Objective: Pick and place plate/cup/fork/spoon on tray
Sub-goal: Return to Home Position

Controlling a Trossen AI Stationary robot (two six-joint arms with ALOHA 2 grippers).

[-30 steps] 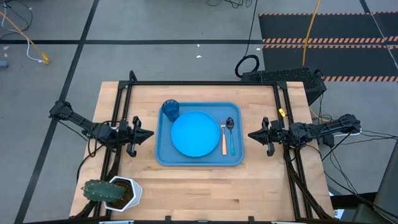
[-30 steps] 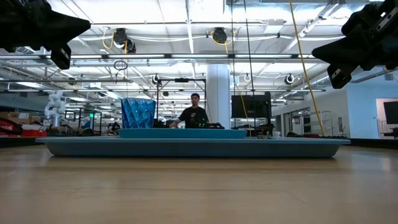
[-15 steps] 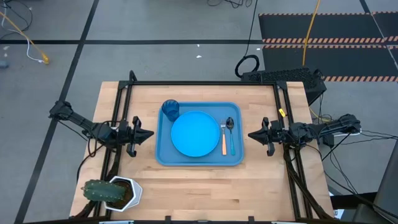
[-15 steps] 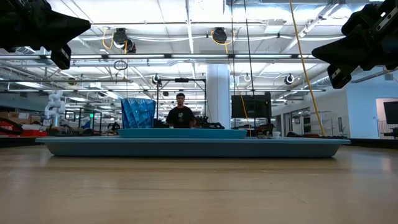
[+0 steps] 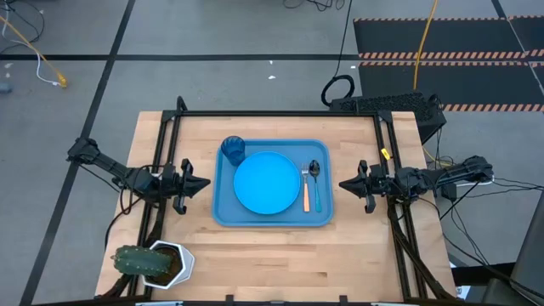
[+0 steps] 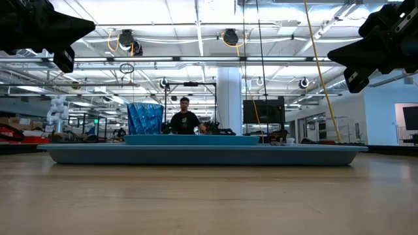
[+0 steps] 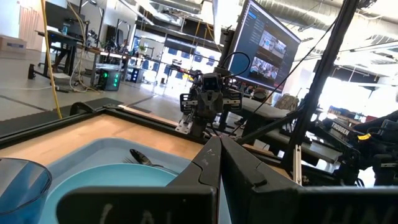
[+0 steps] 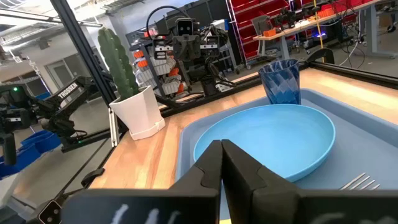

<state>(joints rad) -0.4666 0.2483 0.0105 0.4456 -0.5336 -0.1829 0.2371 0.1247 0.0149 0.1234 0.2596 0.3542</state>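
Observation:
The blue tray (image 5: 223, 212) lies mid-table. On it rest the round blue plate (image 5: 266, 183), the dark-blue cup (image 5: 234, 150) upright at its far left corner, and the orange-handled fork (image 5: 306, 192) and blue-handled spoon (image 5: 316, 189) side by side at its right. My left gripper (image 5: 207, 183) is shut and empty, raised off the table left of the tray. My right gripper (image 5: 342, 183) is shut and empty, raised right of the tray. The plate (image 8: 273, 137) and cup (image 8: 280, 82) also show in the right wrist view.
A potted cactus in a white pot (image 5: 151, 262) stands at the table's near left corner. A black metal frame (image 5: 280, 113) runs along the far, left and right edges. A person (image 6: 185, 121) is in the room beyond the table.
Both arms and the tray's things have kept still. The person in the room beyond has moved toward the left of the low view.

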